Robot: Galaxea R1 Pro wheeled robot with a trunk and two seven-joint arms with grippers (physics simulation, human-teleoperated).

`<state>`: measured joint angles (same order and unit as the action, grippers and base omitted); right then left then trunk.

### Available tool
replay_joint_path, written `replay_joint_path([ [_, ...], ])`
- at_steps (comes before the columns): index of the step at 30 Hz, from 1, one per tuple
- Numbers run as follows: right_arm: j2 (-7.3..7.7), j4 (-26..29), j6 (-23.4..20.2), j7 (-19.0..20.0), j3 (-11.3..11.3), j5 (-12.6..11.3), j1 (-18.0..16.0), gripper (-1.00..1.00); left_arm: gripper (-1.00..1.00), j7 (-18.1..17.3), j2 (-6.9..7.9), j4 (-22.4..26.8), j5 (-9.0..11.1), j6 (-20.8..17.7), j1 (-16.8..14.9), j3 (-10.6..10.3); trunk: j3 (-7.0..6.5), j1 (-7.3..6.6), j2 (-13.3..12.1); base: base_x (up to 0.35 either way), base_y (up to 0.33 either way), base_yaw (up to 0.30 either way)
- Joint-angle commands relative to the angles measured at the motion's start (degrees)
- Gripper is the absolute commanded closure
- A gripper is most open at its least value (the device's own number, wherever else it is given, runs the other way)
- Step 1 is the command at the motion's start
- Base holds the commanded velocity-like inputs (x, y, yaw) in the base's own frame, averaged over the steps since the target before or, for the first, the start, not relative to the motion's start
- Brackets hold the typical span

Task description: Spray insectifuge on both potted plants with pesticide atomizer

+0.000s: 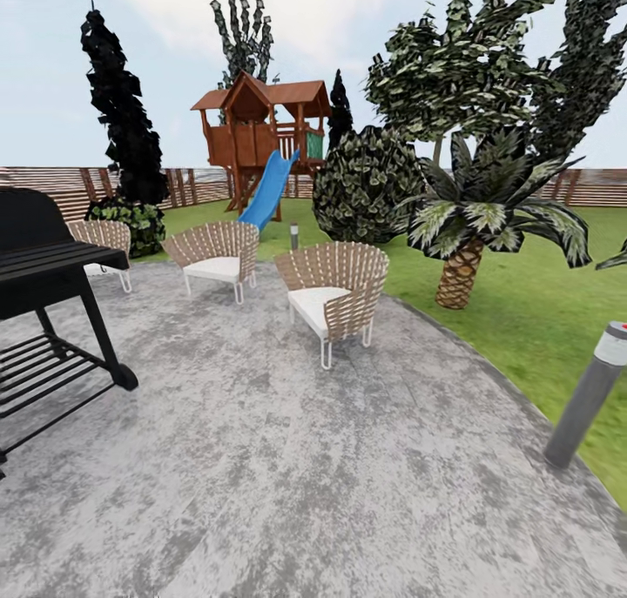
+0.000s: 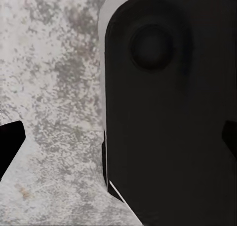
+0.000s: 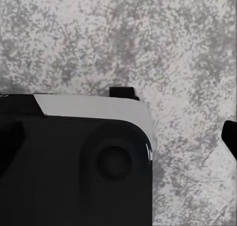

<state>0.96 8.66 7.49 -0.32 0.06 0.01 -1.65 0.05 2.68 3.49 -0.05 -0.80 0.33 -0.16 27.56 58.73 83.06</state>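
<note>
The left gripper (image 2: 118, 137) and right gripper (image 3: 118, 137) hang over the mottled grey patio (image 1: 287, 459). Whether either pair of jaws is open or holding anything cannot be told. A black robot base panel (image 2: 168, 117) lies under them.

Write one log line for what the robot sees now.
place: patio | ahead: chairs, grill, palm | spray bottle: unseen | grippers: unclear

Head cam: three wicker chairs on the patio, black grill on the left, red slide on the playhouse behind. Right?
Not quite: the slide is blue, as the head view shows. The rest holds: three wicker chairs on the patio, black grill on the left, playhouse behind.
</note>
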Motion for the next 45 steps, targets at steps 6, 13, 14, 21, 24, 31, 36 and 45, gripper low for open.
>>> replay_joint_path([
  [6,0.86,5.6,0.2,0.0,-0.1,0.0,0.0,-1.0,-1.0,0.0,0.53,5.6,0.1,-0.1,-0.2,0.0,0.36,0.0,0.0,0.0,0.0,0.252],
  [13,1.76,14.7,0.2,0.0,-0.2,-0.1,0.0,-1.0,-1.0,0.1,0.52,13.0,0.1,-0.1,-3.0,0.2,0.73,0.0,0.0,0.0,0.0,0.249],
  [14,1.76,15.3,0.2,0.0,-0.2,-0.1,0.0,-1.0,-1.0,0.1,0.51,13.2,0.1,-0.1,-3.5,0.2,0.78,0.0,0.0,0.0,0.0,0.245],
  [21,1.76,22.8,0.2,0.0,-0.2,-0.2,-0.1,-1.0,-1.0,0.1,0.52,14.2,0.2,2.0,-9.9,0.3,1.16,0.0,0.0,0.0,0.0,0.244],
  [24,1.76,25.5,0.2,0.0,-0.2,-0.2,-0.1,-1.0,-1.0,0.4,0.4,14.2,0.3,5.2,-12.0,0.6,1.33,0.0,0.0,0.0,0.0,0.243],
  [31,1.76,29.1,1.3,0.0,-1.1,-0.1,-0.1,-1.0,-1.0,0.5,0.48,14.1,2.5,7.2,-13.4,4.6,1.73,0.0,0.0,0.0,0.0,0.243],
  [36,1.76,24.9,3.3,0.0,-1.6,0.0,-0.1,-1.0,-1.0,0.4,0.81,13.4,2.5,11.5,-12.8,4.9,2.01,0.0,0.0,0.0,0.0,0.242],
  [45,1.6,22.0,7.4,0.0,-1.7,0.0,-0.1,-1.0,-1.0,0.3,1.02,13.3,2.5,15.0,-12.7,4.9,2.49,0.0,0.0,0.0,0.0,0.242],
])
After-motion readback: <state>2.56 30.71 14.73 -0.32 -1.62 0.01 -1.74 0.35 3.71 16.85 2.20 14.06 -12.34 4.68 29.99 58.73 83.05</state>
